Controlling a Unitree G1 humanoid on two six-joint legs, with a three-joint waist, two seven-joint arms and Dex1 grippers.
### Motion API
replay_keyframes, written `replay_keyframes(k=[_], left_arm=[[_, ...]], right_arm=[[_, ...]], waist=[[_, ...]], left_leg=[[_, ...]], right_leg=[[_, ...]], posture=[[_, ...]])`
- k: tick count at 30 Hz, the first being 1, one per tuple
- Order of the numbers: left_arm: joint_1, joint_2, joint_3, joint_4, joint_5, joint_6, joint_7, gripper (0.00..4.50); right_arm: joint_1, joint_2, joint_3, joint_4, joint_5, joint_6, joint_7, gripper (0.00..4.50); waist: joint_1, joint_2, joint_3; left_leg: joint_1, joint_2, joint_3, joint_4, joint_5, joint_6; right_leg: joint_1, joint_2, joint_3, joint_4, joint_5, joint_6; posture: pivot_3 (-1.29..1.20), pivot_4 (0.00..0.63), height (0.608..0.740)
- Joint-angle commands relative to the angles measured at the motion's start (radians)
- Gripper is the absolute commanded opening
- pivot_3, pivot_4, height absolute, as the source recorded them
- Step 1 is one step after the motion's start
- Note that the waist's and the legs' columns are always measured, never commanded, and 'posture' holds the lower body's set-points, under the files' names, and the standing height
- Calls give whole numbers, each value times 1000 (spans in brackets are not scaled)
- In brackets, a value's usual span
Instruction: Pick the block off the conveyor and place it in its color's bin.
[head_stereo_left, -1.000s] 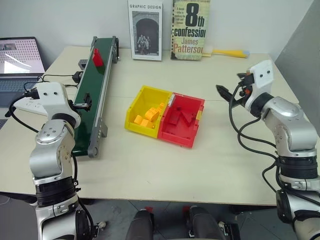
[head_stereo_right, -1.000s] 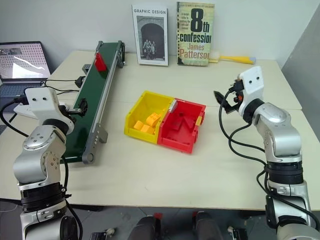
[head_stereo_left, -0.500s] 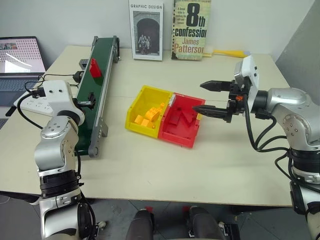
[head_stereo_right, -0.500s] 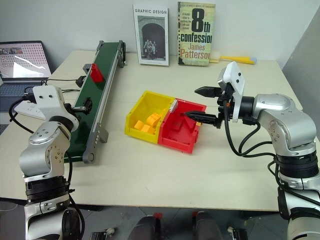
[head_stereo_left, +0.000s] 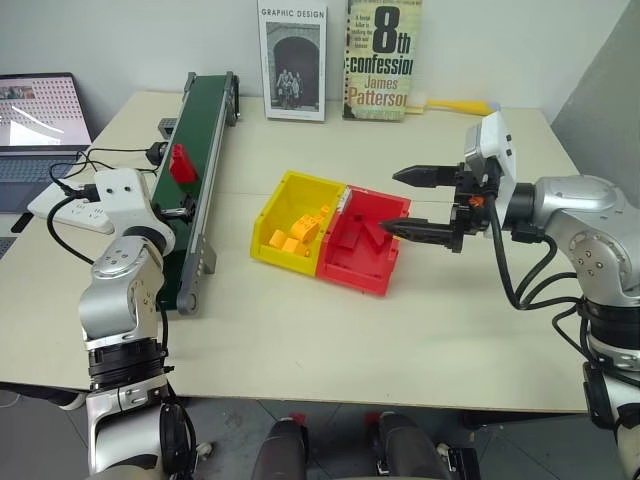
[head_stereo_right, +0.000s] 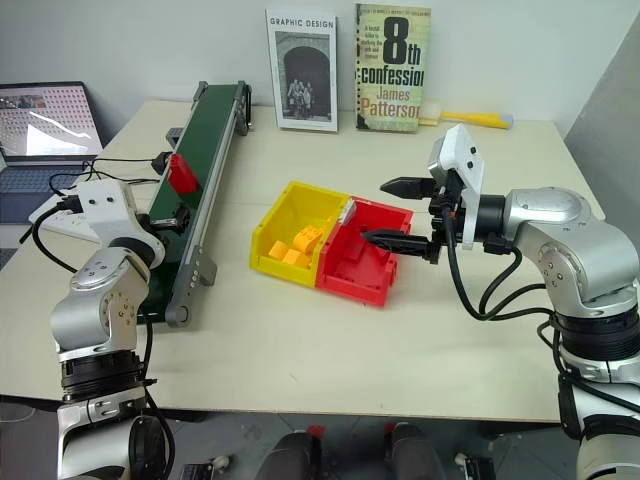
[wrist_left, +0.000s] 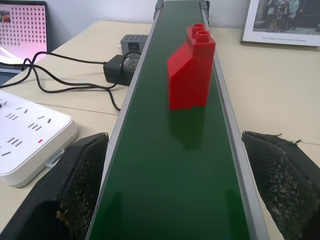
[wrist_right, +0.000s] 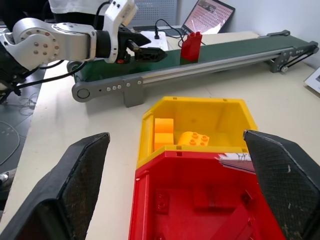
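Observation:
The small red block (head_stereo_left: 181, 162) stands upright on the dark green conveyor (head_stereo_left: 203, 110), about midway along the belt. My left gripper (wrist_left: 174, 141) is open and level partway along the belt. Its fingers are above the belt, and the block (wrist_left: 191, 67) is ahead of them, untouched. My right gripper (head_stereo_left: 393, 202) is open and empty. It points left above the far right edge of the red bin (head_stereo_left: 352, 276), which holds several red bricks.
A yellow bin (head_stereo_left: 262, 232) with orange-yellow bricks is joined to the red bin's left side. Two books (head_stereo_left: 383, 58) and a yellow-handled brush (head_stereo_left: 460, 105) are at the back. A laptop (head_stereo_left: 38, 120), a power strip (wrist_left: 27, 135) and cables lie left of the conveyor.
The block has ridden down the belt toward my left gripper. My right gripper has swung in from the right to point left over the red bin, open throughout.

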Motion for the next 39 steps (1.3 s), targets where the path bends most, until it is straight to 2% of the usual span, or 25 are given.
replay_keyframes(k=[1, 6, 7, 8, 17, 21, 27, 31, 39], left_arm=[[-20, -2, 8, -9, -3, -34, 6, 4471], [-23, -9, 5, -5, -4, -43, 8, 4471], [-26, -12, 9, 0, -7, -43, 12, 4103], [-29, -15, 15, 4, -10, -42, 18, 4022], [-25, -12, 31, -18, -40, 2, 31, 2186], [-25, -10, 28, -67, -60, 44, 32, 1523], [-93, 6, -30, -106, -89, 96, -29, 1528], [-190, 4, -126, -83, -141, 132, -176, 1528], [-306, -9, -377, 5, -152, 105, -496, 1528]], right_arm=[[-1, -18, -28, -37, 13, -6, -10, 4500], [2, -25, -37, -44, 15, 1, -23, 4500], [2, -27, -36, -42, 14, -1, -24, 4500], [1, -28, -36, -42, 14, -2, -25, 4500], [-5, -27, -32, -25, 4, -23, -30, 4500], [2, -27, -31, -22, -4, -34, -37, 4500], [38, -49, -53, -62, -6, -15, -70, 4500], [90, -92, -77, -138, 0, 19, -102, 4500], [206, -213, -148, -301, 19, 125, -168, 4500]], waist=[[0, 0, 0], [0, 0, 0], [0, 0, 0], [0, 0, 0], [0, 0, 0], [0, 0, 0], [0, 0, 0], [19, 0, 0], [19, 0, 0]], left_leg=[[0, 0, 0, 0, 0, 0], [0, 0, 0, 0, 0, 0], [0, 0, 0, 0, 0, 0], [0, 0, 0, 0, 0, 0], [0, 0, 0, 0, 0, 0], [0, 0, 0, 0, 0, 0], [0, 0, 0, 0, 0, 0], [-2, -1, -2, 1, 0, 0], [-1, -1, 0, 0, 1, -1]], right_leg=[[0, 0, 0, 0, 0, 0], [0, 0, 0, 0, 0, 0], [0, 0, 0, 0, 0, 0], [0, 0, 0, 0, 0, 0], [0, 0, 0, 0, 0, 0], [0, 0, 0, 0, 0, 0], [0, 0, 0, 0, 0, 0], [0, 0, -2, 0, 0, 0], [0, 1, 0, -1, 0, 0]], posture=[[0, 150, 740], [0, 150, 740], [0, 150, 740], [0, 150, 740], [0, 150, 740], [0, 150, 740], [0, 150, 740], [0, 150, 740], [0, 150, 740]])
